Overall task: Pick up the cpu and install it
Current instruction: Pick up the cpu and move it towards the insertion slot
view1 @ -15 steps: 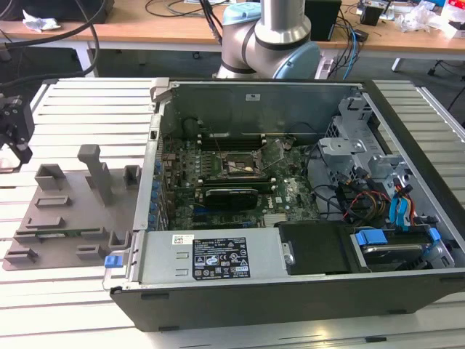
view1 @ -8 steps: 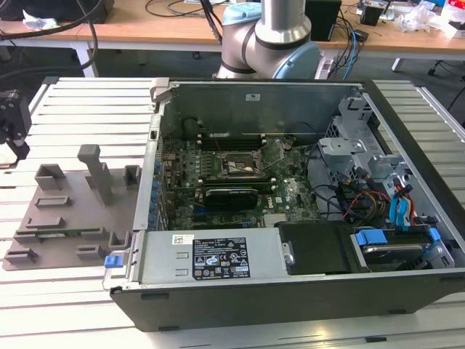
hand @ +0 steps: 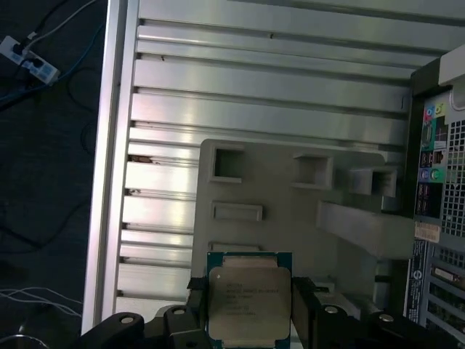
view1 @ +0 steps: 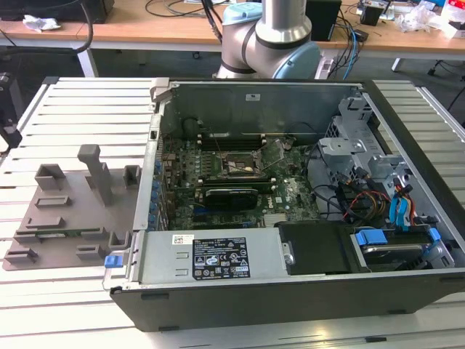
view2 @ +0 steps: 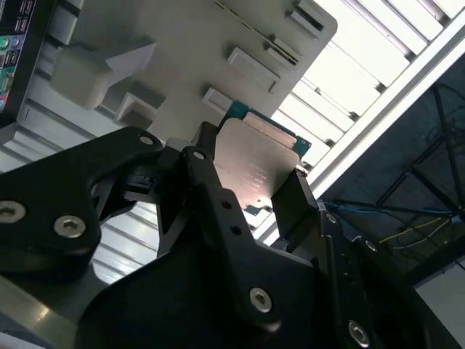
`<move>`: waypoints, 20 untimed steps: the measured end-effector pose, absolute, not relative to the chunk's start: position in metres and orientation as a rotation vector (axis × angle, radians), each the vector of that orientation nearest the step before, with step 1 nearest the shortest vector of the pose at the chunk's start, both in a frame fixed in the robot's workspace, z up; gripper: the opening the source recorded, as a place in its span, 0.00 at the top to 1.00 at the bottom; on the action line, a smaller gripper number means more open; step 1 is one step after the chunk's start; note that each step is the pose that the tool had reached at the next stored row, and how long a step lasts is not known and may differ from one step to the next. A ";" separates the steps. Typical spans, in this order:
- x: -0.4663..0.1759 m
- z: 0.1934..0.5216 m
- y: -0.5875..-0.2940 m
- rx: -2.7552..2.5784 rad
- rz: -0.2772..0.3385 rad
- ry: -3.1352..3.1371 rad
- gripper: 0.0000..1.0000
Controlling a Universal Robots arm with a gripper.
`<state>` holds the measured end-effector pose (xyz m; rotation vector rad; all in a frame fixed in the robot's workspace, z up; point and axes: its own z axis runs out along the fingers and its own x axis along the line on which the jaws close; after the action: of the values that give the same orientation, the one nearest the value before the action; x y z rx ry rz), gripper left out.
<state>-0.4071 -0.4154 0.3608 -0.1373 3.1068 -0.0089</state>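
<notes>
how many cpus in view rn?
1. The cpu sits clamped in the gripper, above the grey fixture tray. A second could be hidden inside the computer case.

The cpu (hand: 248, 302) is a flat square chip with a pale silver-grey metal top and a thin green board rim. In both wrist views it is held level, clamped at two opposite edges by the gripper (hand: 248, 294).

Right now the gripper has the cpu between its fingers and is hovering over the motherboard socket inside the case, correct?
Not the socket. The gripper does have the cpu between its fingers, but it is over the grey fixture tray on the slatted table, outside the case, as both wrist views show.
</notes>
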 end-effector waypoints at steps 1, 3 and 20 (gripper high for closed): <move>-0.407 0.365 -0.415 -0.137 -0.009 3.107 0.45; -0.407 0.372 -0.415 -0.137 -0.009 3.107 0.45; -0.407 0.401 -0.415 -0.137 -0.009 3.107 0.45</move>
<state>-0.4072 -0.4154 0.4012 -0.1372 3.1068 -0.0089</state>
